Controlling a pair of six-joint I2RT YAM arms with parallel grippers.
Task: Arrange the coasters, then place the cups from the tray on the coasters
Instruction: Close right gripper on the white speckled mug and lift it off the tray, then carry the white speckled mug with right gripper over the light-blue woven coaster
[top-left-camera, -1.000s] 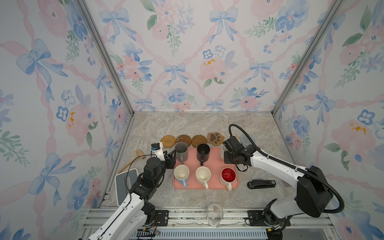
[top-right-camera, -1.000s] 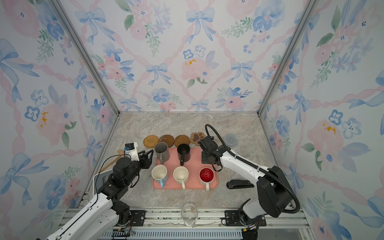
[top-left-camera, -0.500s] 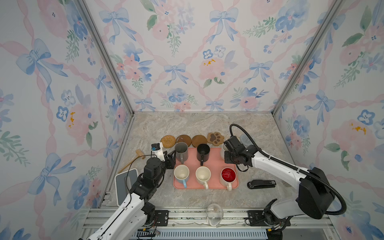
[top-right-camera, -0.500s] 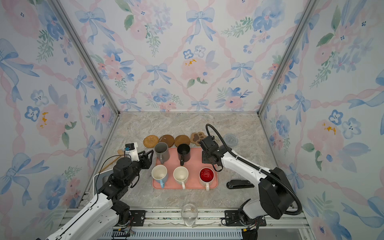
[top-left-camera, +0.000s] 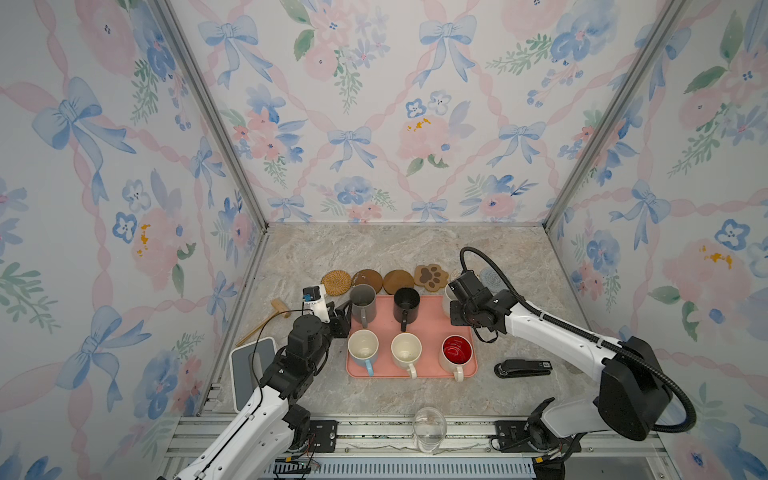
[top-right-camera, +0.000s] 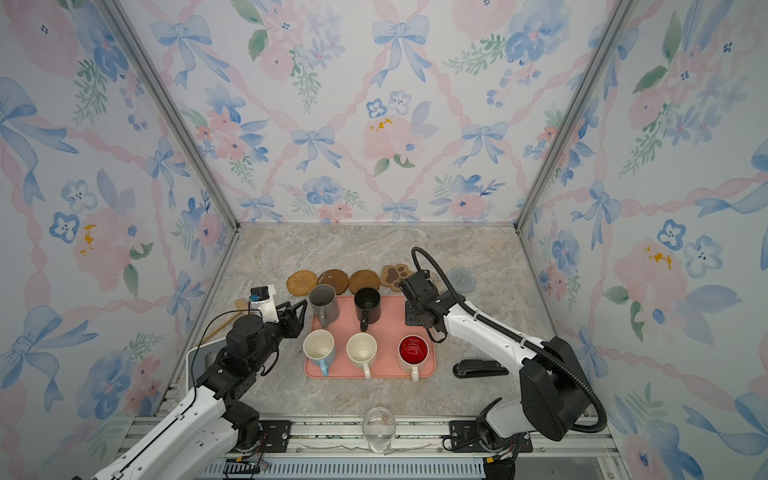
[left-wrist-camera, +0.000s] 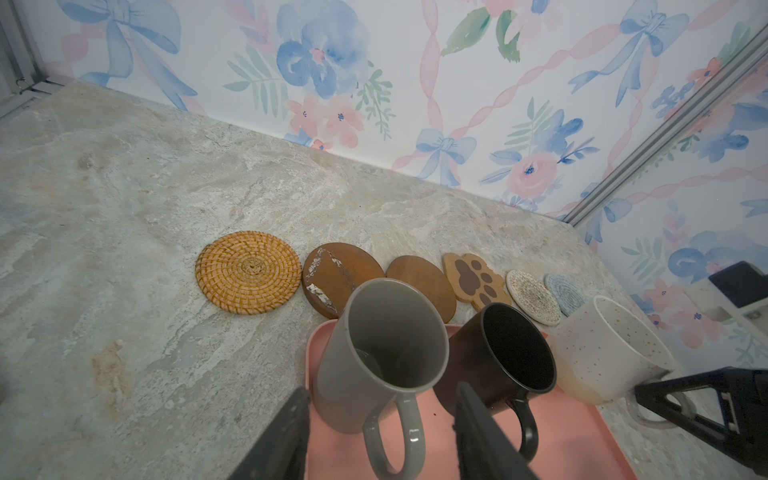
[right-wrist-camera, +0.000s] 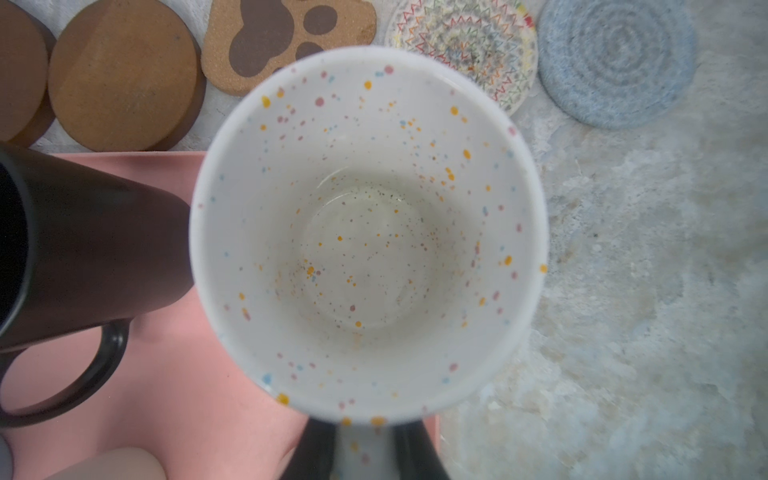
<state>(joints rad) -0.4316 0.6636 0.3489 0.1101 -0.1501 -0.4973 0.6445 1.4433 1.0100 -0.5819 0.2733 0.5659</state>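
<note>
The marble tabletop (top-left-camera: 374, 257) carries the salmon-pink tray (top-left-camera: 428, 320) near the middle of its front edge. At the tray's far left corner the left gripper (left-wrist-camera: 382, 392) has its fingers about half spread, in the air just left of the grey cup (top-left-camera: 363, 299) and not touching it. The right gripper (right-wrist-camera: 365, 449) is pinched on the handle of the speckled white cup (right-wrist-camera: 365, 232), which overhangs the tray's far right corner; I cannot tell whether it is lifted. The black cup (top-left-camera: 406, 303) stands between those two. Along the tray's near edge stand the pale blue cup (top-left-camera: 363, 347), the cream cup (top-left-camera: 406, 349) and the red-lined cup (top-left-camera: 457, 351). Just past the far edge the coasters lie in a row: rattan coaster (top-left-camera: 336, 282), two brown rounds (top-left-camera: 368, 279), paw-print coaster (top-left-camera: 431, 277), white woven coaster (left-wrist-camera: 533, 297) and grey-blue coaster (top-right-camera: 461, 280).
</note>
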